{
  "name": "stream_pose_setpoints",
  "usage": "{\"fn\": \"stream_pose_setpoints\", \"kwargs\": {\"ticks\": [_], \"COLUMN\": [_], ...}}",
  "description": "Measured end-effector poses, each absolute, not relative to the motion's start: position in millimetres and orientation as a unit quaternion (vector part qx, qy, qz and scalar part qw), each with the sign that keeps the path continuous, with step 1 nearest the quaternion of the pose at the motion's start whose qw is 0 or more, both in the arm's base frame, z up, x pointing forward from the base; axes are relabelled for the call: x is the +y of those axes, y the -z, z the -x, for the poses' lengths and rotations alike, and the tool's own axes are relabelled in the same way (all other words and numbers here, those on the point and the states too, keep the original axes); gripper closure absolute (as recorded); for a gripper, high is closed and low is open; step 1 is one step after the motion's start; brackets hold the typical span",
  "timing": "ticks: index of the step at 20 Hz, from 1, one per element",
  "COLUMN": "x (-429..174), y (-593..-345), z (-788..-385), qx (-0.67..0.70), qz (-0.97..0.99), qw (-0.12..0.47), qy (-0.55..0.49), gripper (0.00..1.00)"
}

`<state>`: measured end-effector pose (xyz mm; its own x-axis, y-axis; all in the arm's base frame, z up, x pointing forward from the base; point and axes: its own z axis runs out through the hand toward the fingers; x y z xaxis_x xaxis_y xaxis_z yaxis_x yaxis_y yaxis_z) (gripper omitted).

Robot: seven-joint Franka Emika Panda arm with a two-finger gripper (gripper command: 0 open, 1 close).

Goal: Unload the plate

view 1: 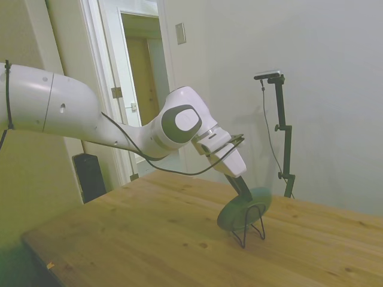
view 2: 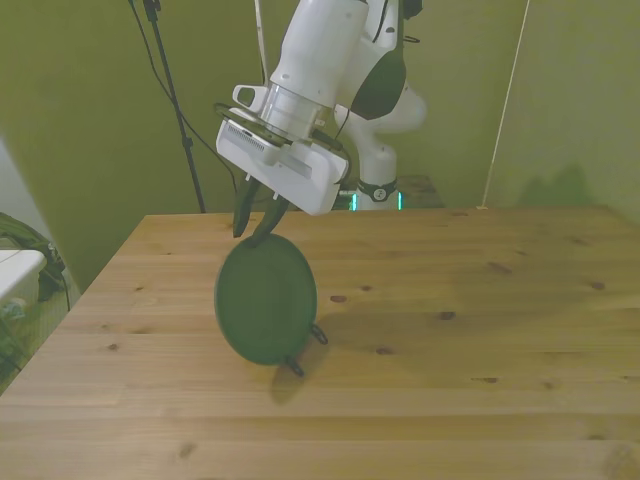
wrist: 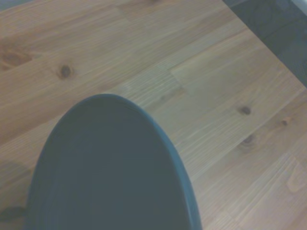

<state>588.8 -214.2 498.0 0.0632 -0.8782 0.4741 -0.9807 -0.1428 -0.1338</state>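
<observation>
The dark green plate (view 2: pixel 265 297) stood on edge, tilted, in a black wire stand (view 1: pixel 250 226) near the middle of the wooden table (view 2: pixel 480 340). The gripper (view 2: pixel 257 226) sat at its upper rim, fingers apart either side, grip uncertain.

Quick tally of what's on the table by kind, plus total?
Green plate: 1, standing on edge in the stand
Black wire stand: 1
Total: 2 things on the wooden table. The pincer is at the plate's top edge.
</observation>
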Motion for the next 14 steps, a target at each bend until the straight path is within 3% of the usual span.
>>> {"fn": "stream_pose_setpoints", "kwargs": {"ticks": [14], "x": [-213.5], "y": [-504.8], "z": [-590.8], "qx": [-0.643], "qz": [-0.718], "qw": [0.114], "qy": [-0.241], "gripper": [1.00]}}
